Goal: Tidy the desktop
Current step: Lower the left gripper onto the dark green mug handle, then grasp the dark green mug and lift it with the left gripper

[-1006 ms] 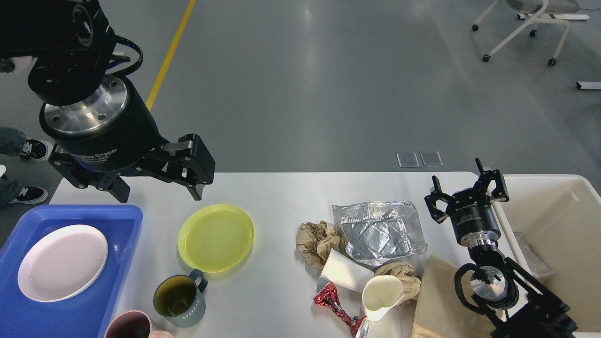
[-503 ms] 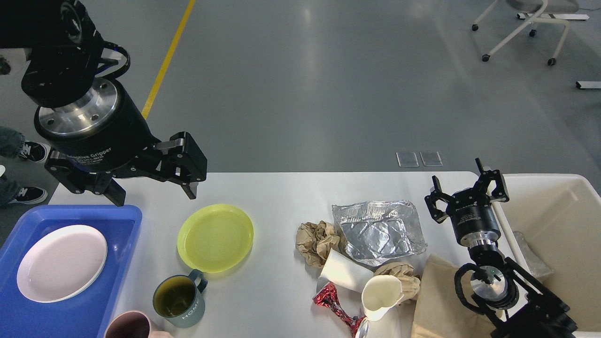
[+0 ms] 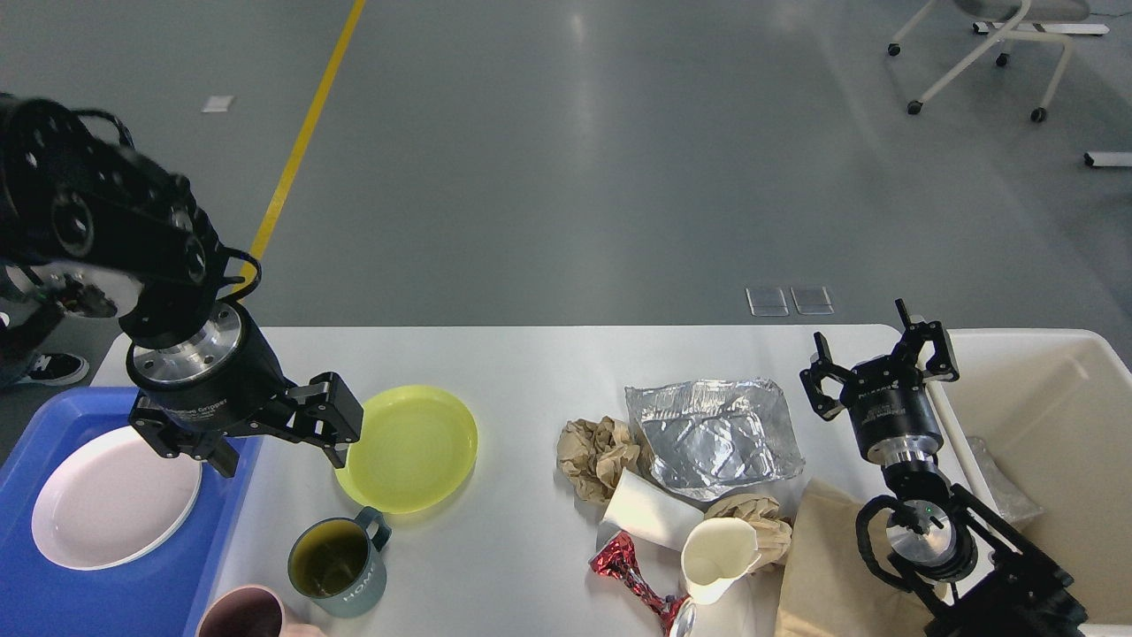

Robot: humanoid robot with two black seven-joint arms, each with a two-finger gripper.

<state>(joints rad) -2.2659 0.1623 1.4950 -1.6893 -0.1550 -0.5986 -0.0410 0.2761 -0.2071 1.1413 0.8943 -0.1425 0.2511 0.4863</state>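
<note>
The white-grey desktop [image 3: 531, 372] spans the view. My left gripper [image 3: 279, 456] is open and empty, well above the desktop between the blue tray [image 3: 133, 593] and the yellow-green plate [image 3: 416, 451], one finger over the plate's left rim. My right gripper [image 3: 875, 363] is open and empty, pointing level toward the back at the right, beside the cream bin [image 3: 1052, 416]. A crumpled foil tray [image 3: 716, 433], brown paper balls [image 3: 597, 451], white paper cups [image 3: 716, 557], a red foil wrapper [image 3: 623, 566] and a brown paper bag [image 3: 822, 566] lie centre-right.
A white plate [image 3: 115, 495] lies in the blue tray. A grey-green mug [image 3: 340, 566] and a pink cup [image 3: 243, 615] stand at the front left. A person's shoe [image 3: 53, 367] shows at the left edge. A chair [image 3: 999, 53] stands far back right.
My left gripper has come down and toward me, from above the table's back left edge to just left of the yellow-green plate. The right arm has not moved.
</note>
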